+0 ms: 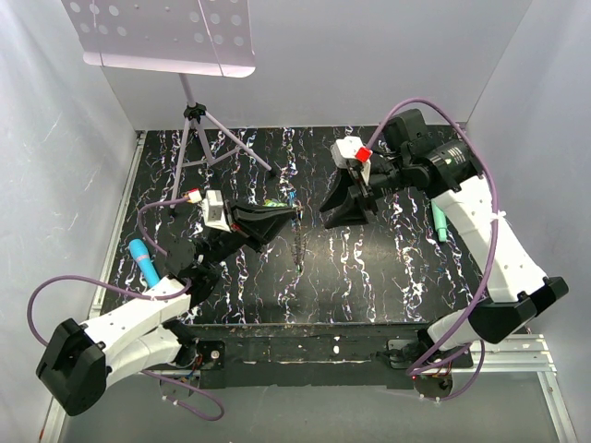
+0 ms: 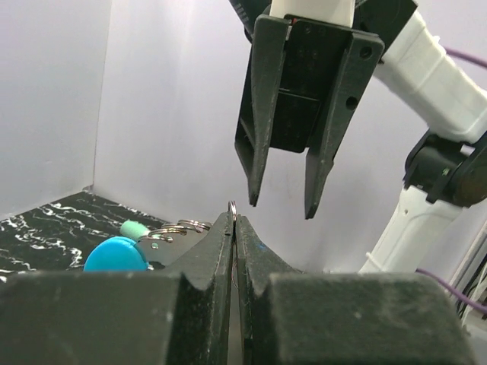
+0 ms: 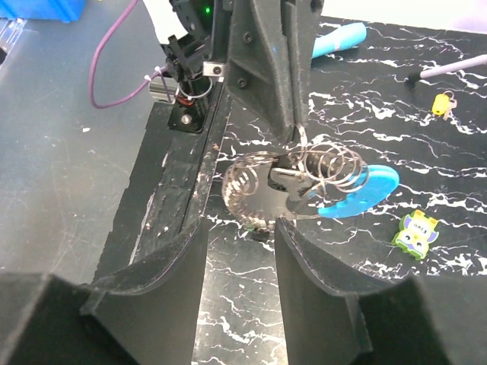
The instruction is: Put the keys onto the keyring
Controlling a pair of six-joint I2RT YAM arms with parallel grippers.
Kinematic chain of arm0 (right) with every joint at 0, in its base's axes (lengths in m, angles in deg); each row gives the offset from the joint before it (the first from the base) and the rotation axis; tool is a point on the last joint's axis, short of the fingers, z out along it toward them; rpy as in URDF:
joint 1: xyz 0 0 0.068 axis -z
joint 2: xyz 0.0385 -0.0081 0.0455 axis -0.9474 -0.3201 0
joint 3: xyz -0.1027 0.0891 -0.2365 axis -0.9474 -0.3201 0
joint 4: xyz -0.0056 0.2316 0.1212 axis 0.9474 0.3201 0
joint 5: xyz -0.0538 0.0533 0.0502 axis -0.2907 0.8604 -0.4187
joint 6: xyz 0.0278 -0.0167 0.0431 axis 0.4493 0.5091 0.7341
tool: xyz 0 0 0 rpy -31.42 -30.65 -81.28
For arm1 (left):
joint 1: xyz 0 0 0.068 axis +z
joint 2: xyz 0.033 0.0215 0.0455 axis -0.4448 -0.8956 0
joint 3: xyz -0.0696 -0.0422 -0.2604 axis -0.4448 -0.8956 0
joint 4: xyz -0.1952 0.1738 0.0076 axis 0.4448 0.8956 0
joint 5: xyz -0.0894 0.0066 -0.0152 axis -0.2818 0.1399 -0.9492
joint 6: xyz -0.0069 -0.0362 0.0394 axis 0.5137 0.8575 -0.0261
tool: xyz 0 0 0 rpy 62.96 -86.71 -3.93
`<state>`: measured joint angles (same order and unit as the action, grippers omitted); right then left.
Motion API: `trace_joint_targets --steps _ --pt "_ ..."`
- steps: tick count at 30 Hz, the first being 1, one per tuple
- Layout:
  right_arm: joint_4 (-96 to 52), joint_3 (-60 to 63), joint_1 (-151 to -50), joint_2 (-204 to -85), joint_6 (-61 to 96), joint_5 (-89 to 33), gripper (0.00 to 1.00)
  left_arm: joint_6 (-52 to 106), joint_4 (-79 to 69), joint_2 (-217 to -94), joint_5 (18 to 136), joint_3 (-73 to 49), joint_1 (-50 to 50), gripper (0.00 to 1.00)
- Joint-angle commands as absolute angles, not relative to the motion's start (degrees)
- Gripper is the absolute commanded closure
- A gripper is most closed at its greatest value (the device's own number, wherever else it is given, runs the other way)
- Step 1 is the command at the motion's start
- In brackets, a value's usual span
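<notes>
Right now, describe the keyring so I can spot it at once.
Over the black marbled table, find the shut left gripper reaching sideways at centre. The keyring is pinched at its tips: thin grey loops with a bright blue curved clip, unlike the lumpy green object beside it.

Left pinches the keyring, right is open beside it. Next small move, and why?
Probably ease the open right gripper forward and close on the dangling keyring to steady it: the shut left gripper pinches only its top wire, and the rest hangs free.
</notes>
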<state>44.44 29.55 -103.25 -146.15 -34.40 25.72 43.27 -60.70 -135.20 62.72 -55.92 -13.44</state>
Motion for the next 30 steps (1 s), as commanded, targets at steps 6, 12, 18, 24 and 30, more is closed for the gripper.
trace_joint_targets --steps 6,12,18,24,30 --pt "36.39 33.43 -105.43 -149.67 -29.4 25.2 0.52 48.75 -70.36 -136.14 65.82 -55.19 -13.31 1.0" --pt "34.99 35.27 -106.31 -150.99 -27.99 23.62 0.53 48.83 -70.27 -136.14 65.56 -55.02 -13.31 1.0" --pt "34.72 37.21 -106.57 -152.31 -27.55 23.79 0.53 48.92 -70.01 -136.22 65.12 -54.75 -13.31 1.0" --pt "34.98 37.12 -107.89 -152.31 -27.82 23.35 0.56 49.01 -69.83 -136.22 65.03 -54.58 -13.23 1.0" --pt "34.8 37.03 -108.25 -152.66 -27.64 22.91 0.64 49.19 -69.83 -136.49 64.77 -54.23 -13.23 1.0"
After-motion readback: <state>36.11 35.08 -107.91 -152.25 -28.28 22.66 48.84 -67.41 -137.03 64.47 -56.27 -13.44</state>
